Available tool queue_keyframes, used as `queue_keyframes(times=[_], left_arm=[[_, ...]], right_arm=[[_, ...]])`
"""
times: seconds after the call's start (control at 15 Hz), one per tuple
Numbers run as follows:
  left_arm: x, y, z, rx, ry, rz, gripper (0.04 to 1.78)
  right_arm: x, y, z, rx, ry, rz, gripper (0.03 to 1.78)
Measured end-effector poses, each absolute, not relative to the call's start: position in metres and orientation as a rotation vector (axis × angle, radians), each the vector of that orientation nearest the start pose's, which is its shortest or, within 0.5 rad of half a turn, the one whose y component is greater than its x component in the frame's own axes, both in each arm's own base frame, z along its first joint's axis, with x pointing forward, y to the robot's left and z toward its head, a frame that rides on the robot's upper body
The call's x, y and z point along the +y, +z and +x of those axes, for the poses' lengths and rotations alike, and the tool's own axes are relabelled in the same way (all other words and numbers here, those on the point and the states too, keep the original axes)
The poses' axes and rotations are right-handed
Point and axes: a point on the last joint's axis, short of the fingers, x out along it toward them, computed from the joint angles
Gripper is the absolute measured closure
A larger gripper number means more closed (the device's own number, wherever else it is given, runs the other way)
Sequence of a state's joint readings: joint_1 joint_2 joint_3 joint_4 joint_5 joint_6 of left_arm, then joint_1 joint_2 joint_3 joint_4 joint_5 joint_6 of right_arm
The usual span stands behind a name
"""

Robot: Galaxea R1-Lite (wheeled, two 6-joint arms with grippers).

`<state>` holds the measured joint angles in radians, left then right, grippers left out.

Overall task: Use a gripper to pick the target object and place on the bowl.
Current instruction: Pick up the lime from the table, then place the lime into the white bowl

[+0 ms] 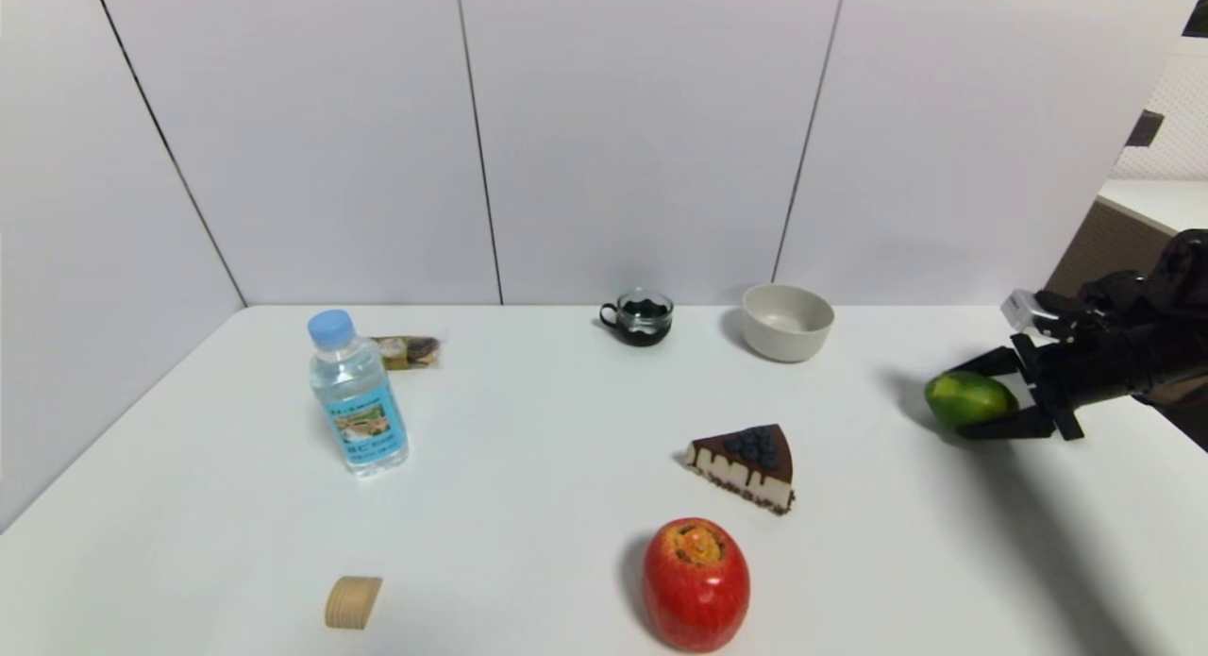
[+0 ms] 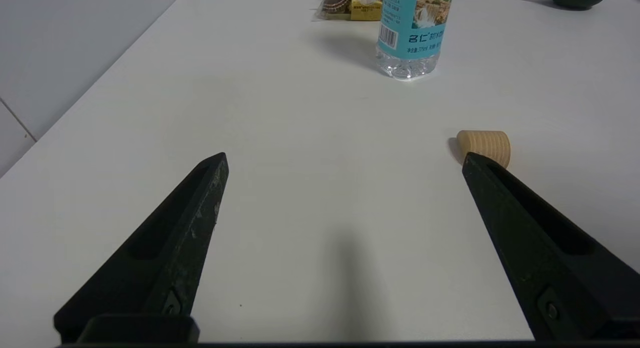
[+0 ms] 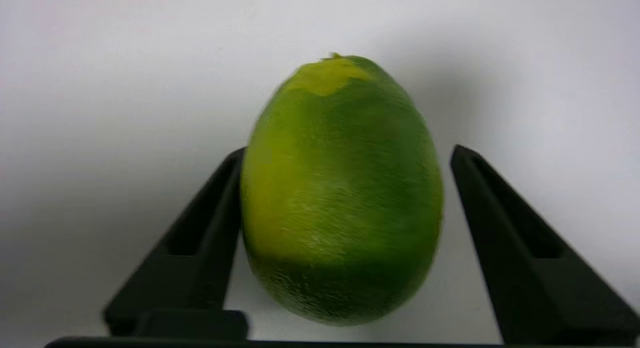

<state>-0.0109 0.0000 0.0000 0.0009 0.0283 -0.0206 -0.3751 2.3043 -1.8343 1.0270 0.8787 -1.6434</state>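
Observation:
The green oval fruit point(image 1: 967, 398) with a yellowish patch lies at the right side of the white table point(image 1: 566, 429). My right gripper point(image 1: 961, 401) reaches in from the right with its two black fingers either side of the fruit. In the right wrist view the fruit point(image 3: 340, 188) fills the space between the jaws of the gripper point(image 3: 348, 150). One finger touches it and a narrow gap shows at the other finger point(image 3: 500, 228). The off-white bowl point(image 1: 787, 322) stands empty at the back, left of the fruit. My left gripper point(image 2: 345, 156) is open and empty, low over the near left table.
A dark glass cup point(image 1: 639, 317) stands left of the bowl. A cake slice point(image 1: 746, 467) and a red apple point(image 1: 696, 583) lie nearer the front. A water bottle point(image 1: 357, 394), a wrapped snack point(image 1: 408, 351) and a small wooden cylinder point(image 1: 353, 602) are on the left.

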Motion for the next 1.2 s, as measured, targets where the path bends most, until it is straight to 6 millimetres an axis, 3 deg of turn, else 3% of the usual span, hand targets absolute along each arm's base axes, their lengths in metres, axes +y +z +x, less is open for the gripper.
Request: queue_keyframes(times=[0.13,0.47,0.73,1.0,1.2], left_arm=[[0.001,0.075,-0.023,0.001,0.017,-0.021,0.13],[0.001,0.075,-0.023,0.001,0.017,-0.021,0.13],[0.001,0.075,-0.023,0.001,0.018,-0.021,0.13],[0.001,0.075,-0.023,0.001,0.018,-0.021,0.13],[0.001,0.075,-0.023,0.001,0.018,-0.021,0.13]], right_arm=[[-0.13,0.115,0.377,0.531,1.144,-0.537,0.73],[-0.126,0.119,0.376,0.552,1.141,-0.554,0.76],[-0.119,0.157,0.365,0.535,1.086,-0.556,0.76],[-0.071,0.211,0.365,0.41,1.11,-0.535,0.76],[-0.035,0.228,0.37,0.35,1.15,-0.558,0.77]])
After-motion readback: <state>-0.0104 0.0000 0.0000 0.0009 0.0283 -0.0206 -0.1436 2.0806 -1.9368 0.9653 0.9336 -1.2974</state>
